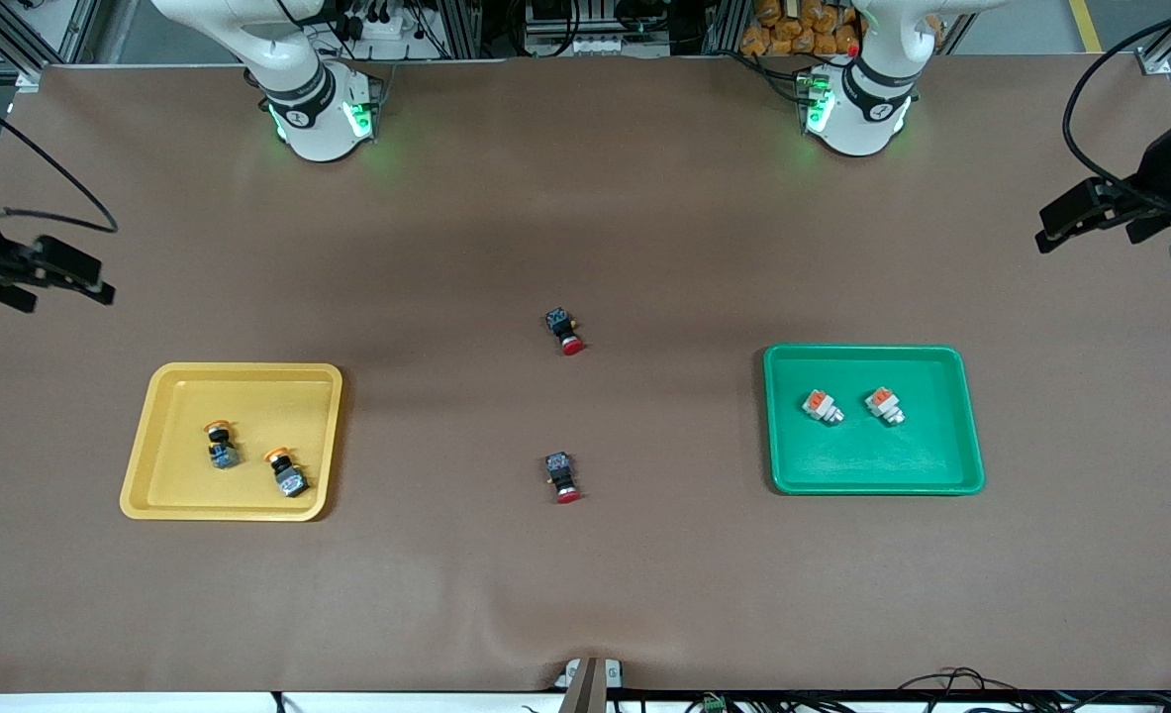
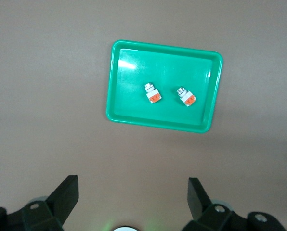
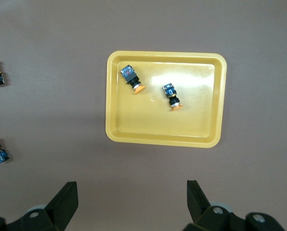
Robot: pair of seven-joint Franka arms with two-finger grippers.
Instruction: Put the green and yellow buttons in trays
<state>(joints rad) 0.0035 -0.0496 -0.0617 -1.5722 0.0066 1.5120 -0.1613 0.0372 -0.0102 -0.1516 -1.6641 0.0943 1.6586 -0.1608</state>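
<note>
- Worktop (image 1: 585, 198): brown surface carrying two trays and two loose switches.
- Yellow tray (image 1: 154, 446): lies flat toward the right arm's end of the worktop. It holds both yellow-capped buttons.
- First yellow-capped button (image 1: 221, 445): black body, on its side in the yellow tray, farther from the front camera than its partner.
- Second yellow-capped button (image 1: 287, 473): black body, on its side in the same tray, just beside the first and apart from it.
- Green tray (image 1: 872, 475): lies flat toward the left arm's end of the worktop. It holds both white-tipped buttons.
- First white-tipped button (image 1: 823, 406): white-grey with an orange block, lying in the green tray.
- Second white-tipped button (image 1: 884, 405): same kind, beside the first in the tray, not touching it.
- Red-capped switches: two black-bodied pieces on the bare worktop between the trays, one (image 1: 564, 331) farther from the front camera, one (image 1: 562, 477) nearer, well apart.
- Left claw (image 1: 1075, 220): fingers apart, holding nothing, up in the air over the left arm's end of the worktop. The left arm moves slowly.
- Right claw (image 1: 55, 277): fingers apart, holding nothing, raised over the right arm's end of the worktop. The right arm moves too.
</note>
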